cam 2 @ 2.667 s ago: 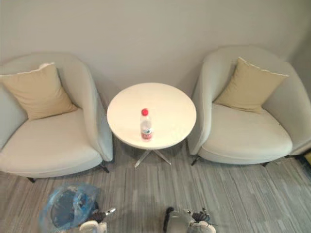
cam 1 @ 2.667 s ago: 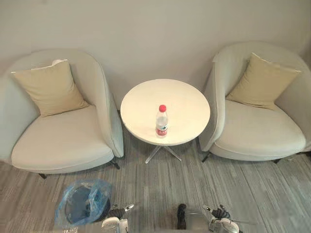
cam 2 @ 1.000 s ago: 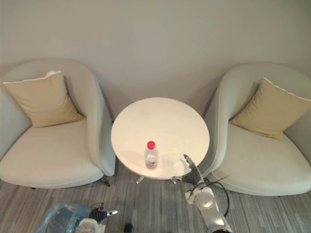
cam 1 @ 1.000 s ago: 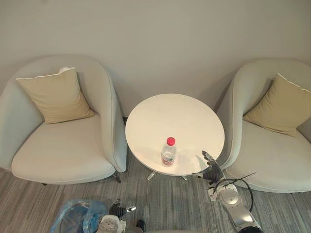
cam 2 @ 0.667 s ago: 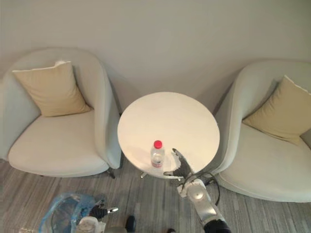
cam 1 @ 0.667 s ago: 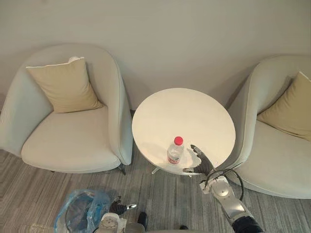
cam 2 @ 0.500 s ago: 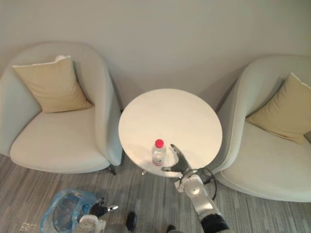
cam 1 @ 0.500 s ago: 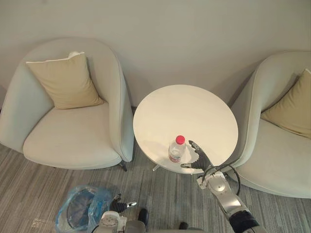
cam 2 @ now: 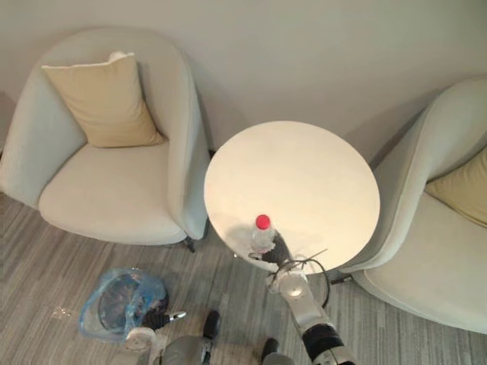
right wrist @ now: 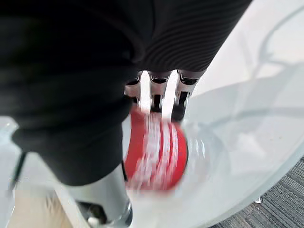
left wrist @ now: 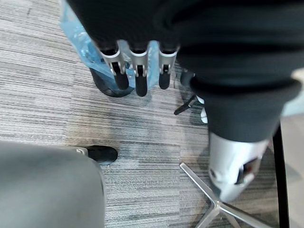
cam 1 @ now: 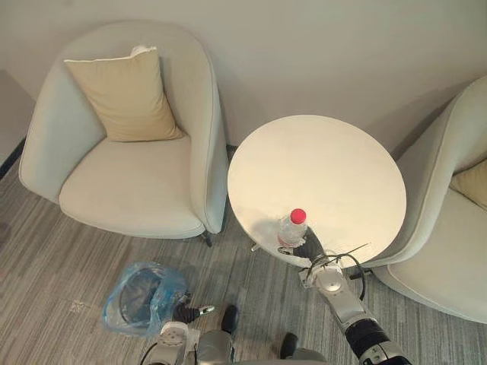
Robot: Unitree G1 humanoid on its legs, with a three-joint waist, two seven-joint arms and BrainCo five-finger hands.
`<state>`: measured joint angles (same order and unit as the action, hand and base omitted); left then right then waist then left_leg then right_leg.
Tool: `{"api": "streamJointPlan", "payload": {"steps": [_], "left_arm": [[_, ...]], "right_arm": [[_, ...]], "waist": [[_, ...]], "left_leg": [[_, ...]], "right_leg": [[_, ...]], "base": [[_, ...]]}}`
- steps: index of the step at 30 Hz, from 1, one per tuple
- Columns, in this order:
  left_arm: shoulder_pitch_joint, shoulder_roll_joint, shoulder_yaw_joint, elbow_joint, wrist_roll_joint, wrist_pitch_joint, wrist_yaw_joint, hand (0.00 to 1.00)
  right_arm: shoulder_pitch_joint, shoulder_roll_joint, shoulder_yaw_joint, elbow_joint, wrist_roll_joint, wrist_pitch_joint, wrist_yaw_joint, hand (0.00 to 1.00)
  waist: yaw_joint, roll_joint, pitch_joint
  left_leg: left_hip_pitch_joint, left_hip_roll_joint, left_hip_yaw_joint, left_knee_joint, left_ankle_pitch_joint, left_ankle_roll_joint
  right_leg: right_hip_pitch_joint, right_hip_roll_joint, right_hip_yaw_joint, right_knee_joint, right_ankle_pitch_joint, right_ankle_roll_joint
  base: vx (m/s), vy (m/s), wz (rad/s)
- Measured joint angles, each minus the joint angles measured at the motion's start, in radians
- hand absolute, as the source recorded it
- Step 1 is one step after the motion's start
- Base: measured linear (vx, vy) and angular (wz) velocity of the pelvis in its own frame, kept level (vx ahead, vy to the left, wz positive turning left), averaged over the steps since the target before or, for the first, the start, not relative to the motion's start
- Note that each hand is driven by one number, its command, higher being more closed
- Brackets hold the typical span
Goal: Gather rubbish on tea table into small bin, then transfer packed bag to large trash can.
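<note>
A clear plastic bottle with a red cap stands upright near the front edge of the round white tea table. My right hand is right against the bottle's near right side. In the right wrist view its fingers reach past the cap, fairly straight, and the thumb is on the near side. The small bin, lined with a blue bag, stands on the floor at lower left. My left hand hangs beside it, fingers relaxed and holding nothing.
A cream armchair with a tan cushion stands left of the table. A second armchair stands at the right. The table's metal star foot rests on the grey striped carpet.
The view has shifted closer and leftward as I move. My right hand has closed the last gap and now sits against the bottle. The left hand still hangs by the bin.
</note>
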<state>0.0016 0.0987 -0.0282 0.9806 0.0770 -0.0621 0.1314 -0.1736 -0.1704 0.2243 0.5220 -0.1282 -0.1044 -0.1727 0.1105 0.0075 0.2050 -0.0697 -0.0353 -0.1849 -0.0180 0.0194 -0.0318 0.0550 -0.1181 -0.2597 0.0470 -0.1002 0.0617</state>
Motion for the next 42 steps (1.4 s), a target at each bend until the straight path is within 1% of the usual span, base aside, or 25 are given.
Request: {"api": "streamJointPlan", "payload": {"steps": [5, 8, 11, 13, 20, 23, 25, 27, 28, 32, 34, 35, 36, 40, 42], "left_arm": [[-0.007, -0.002, 0.004, -0.010, 0.000, 0.000, 0.001, 0.00], [-0.007, -0.002, 0.009, -0.010, 0.001, 0.001, 0.001, 0.00], [-0.006, -0.001, 0.009, -0.010, 0.003, 0.005, 0.001, 0.00], [-0.006, 0.000, 0.009, -0.010, 0.017, 0.008, 0.000, 0.00], [-0.006, 0.005, 0.007, -0.009, 0.041, 0.022, -0.002, 0.00], [-0.004, 0.014, -0.003, 0.000, 0.057, 0.027, -0.006, 0.00], [-0.002, 0.016, -0.011, 0.006, 0.059, 0.028, -0.006, 0.00], [0.009, 0.018, -0.020, 0.015, 0.059, 0.031, -0.006, 0.00], [0.012, 0.022, -0.040, 0.018, 0.060, 0.032, -0.007, 0.00], [0.012, 0.025, -0.050, 0.025, 0.060, 0.033, -0.008, 0.00], [0.018, 0.027, -0.051, 0.033, 0.060, 0.037, -0.008, 0.00], [0.020, 0.027, -0.051, 0.033, 0.060, 0.038, -0.007, 0.00], [0.022, 0.027, -0.054, 0.033, 0.060, 0.040, -0.007, 0.00], [0.022, 0.031, -0.089, 0.033, 0.061, 0.039, -0.007, 0.00], [0.024, 0.025, -0.096, 0.034, 0.062, 0.039, -0.008, 0.00]], "right_arm": [[-0.011, 0.017, -0.006, 0.001, 0.020, 0.001, -0.003, 1.00], [0.005, 0.013, -0.007, -0.029, 0.021, 0.005, -0.002, 1.00], [0.055, 0.012, -0.021, -0.130, 0.028, 0.004, 0.010, 1.00], [0.090, 0.012, -0.033, -0.196, 0.061, 0.003, 0.025, 1.00], [0.213, 0.011, -0.066, -0.360, 0.071, -0.005, 0.057, 1.00], [0.250, 0.011, -0.066, -0.403, 0.069, -0.006, 0.075, 1.00], [0.275, 0.011, -0.066, -0.427, 0.060, -0.006, 0.077, 1.00], [0.298, 0.011, -0.067, -0.442, 0.051, -0.007, 0.082, 1.00], [0.318, 0.011, -0.077, -0.457, 0.048, -0.007, 0.082, 1.00], [0.342, 0.009, -0.096, -0.494, 0.009, -0.007, 0.078, 1.00], [0.351, 0.005, -0.096, -0.510, -0.003, -0.008, 0.074, 1.00], [0.352, 0.005, -0.096, -0.510, -0.013, -0.008, 0.074, 1.00], [0.352, 0.005, -0.095, -0.510, -0.029, -0.008, 0.075, 1.00], [0.353, 0.003, -0.093, -0.510, -0.031, -0.009, 0.074, 1.00], [0.352, -0.001, -0.093, -0.510, -0.032, -0.009, 0.072, 1.00]], "waist": [[0.003, 0.003, 0.023], [0.003, 0.003, 0.024], [0.003, 0.002, 0.024], [0.002, 0.002, 0.024], [-0.009, -0.003, 0.020], [-0.033, -0.005, 0.014], [-0.042, -0.004, 0.006], [-0.056, -0.001, -0.017], [-0.059, 0.001, -0.030], [-0.061, 0.000, -0.039], [-0.072, 0.001, -0.053], [-0.073, 0.000, -0.058], [-0.073, 0.001, -0.062], [-0.074, 0.012, -0.067], [-0.073, 0.033, -0.069]], "left_leg": [[0.000, -0.001, -0.004, 0.000, 0.001, 0.000], [0.002, -0.001, -0.004, 0.000, 0.000, 0.000], [0.014, 0.000, -0.002, 0.000, 0.000, 0.000], [0.026, 0.001, 0.004, 0.000, 0.000, 0.000], [0.054, 0.007, 0.039, 0.000, 0.000, 0.000], [0.058, 0.008, 0.046, 0.000, 0.004, -0.003], [0.063, 0.009, 0.055, 0.000, 0.004, -0.004], [0.072, 0.010, 0.069, -0.002, 0.004, -0.004], [0.072, 0.011, 0.073, -0.002, 0.004, -0.004], [0.088, 0.015, 0.093, -0.002, 0.003, -0.004], [0.090, 0.018, 0.095, -0.002, 0.004, -0.004], [0.091, 0.018, 0.096, -0.002, 0.004, -0.004], [0.097, 0.018, 0.098, -0.002, 0.004, -0.004], [0.105, 0.018, 0.097, 0.000, 0.004, -0.004], [0.098, 0.011, 0.089, 0.004, 0.006, -0.003]], "right_leg": [[0.002, -0.001, 0.001, 0.002, 0.000, 0.000], [0.003, -0.002, 0.005, 0.002, 0.000, 0.000], [0.014, -0.002, 0.018, 0.002, 0.002, 0.003], [0.020, -0.002, 0.033, 0.005, 0.004, 0.006], [0.031, -0.004, 0.071, 0.002, 0.004, 0.008], [0.029, -0.003, 0.084, -0.002, 0.002, 0.011], [0.029, -0.002, 0.097, -0.002, 0.001, 0.012], [0.029, 0.000, 0.113, -0.002, 0.002, 0.014], [0.028, 0.000, 0.117, -0.002, 0.003, 0.015], [0.033, 0.001, 0.137, -0.002, 0.007, 0.018], [0.034, 0.000, 0.140, -0.002, 0.008, 0.020], [0.034, 0.000, 0.141, -0.003, 0.009, 0.020], [0.039, 0.000, 0.142, -0.003, 0.009, 0.020], [0.048, 0.000, 0.140, -0.009, 0.009, 0.020], [0.050, -0.001, 0.131, -0.012, 0.012, 0.021]], "base": [[-0.01, 0.006, 0.02], [0.00, 0.000, 0.00], [0.00, 0.003, -0.01], [-0.02, 0.010, -0.10], [-0.07, 0.004, -0.16], [-0.08, -0.003, -0.11], [-0.09, -0.003, -0.17], [-0.06, 0.002, -0.20], [-0.02, -0.001, -0.08], [-0.04, 0.001, -0.15], [-0.04, -0.005, -0.04], [-0.02, -0.006, -0.03], [-0.03, -0.004, -0.03], [-0.05, -0.005, 0.00], [-0.05, 0.001, 0.10]]}}
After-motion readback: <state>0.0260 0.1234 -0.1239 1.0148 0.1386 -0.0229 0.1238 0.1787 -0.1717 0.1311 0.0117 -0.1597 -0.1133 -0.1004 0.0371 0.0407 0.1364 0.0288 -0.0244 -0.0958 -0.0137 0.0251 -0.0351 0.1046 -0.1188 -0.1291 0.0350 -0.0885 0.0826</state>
